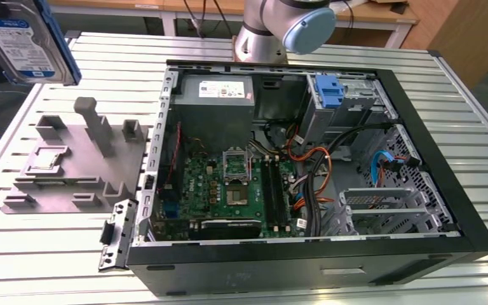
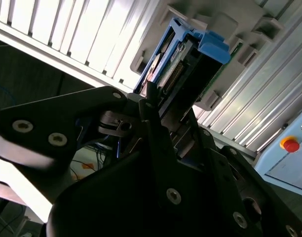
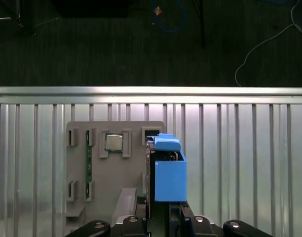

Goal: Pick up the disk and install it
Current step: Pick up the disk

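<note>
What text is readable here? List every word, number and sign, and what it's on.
Nothing can be quoted.
Disk label: white and blue, print too blurred to read.
Power supply label: too small to read.
Motherboard markings: too small to read.

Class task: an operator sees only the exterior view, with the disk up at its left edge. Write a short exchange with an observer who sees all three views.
Operator: What grips the disk?
Observer: In the second wrist view, the gripper is shut on the disk's end.
Operator: What lies beneath it?
Observer: The first wrist view looks straight down: the disk hangs over the grey holder, at its edge, near a chip seated there.
</note>
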`<state>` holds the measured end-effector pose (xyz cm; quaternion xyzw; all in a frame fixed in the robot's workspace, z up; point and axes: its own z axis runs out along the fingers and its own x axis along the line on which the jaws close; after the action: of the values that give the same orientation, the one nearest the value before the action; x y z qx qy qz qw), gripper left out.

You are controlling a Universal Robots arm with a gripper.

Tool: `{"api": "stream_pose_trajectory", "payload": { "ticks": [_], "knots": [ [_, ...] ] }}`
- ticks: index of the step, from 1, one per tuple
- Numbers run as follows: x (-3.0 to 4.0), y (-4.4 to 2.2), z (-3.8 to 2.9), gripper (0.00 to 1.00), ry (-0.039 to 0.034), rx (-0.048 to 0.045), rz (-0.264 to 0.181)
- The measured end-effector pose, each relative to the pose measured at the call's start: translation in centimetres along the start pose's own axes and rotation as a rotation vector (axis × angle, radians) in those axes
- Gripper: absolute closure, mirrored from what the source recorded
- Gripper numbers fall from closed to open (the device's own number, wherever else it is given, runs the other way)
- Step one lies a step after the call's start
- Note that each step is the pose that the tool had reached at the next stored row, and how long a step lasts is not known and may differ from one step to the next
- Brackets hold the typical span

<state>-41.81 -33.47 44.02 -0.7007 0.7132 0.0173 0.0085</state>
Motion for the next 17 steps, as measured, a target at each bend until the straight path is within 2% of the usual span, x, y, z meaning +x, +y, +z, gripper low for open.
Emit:
{"api": "stream_pose_trajectory", "payload": {
  "ticks": [4,12,14,17],
  "knots": [
    [-0.04,0.02,-1.15,0.65,-0.0001,0.0001,0.000],
    [-0.11,0.04,-2.95,0.65,-0.0002,0.0000,0.000],
    [-0.12,0.04,-3.23,0.65,-0.0002,0.0000,0.000],
    [-0.12,0.04,-3.25,0.65,-0.0003,0.0001,0.000]
  ]
}}
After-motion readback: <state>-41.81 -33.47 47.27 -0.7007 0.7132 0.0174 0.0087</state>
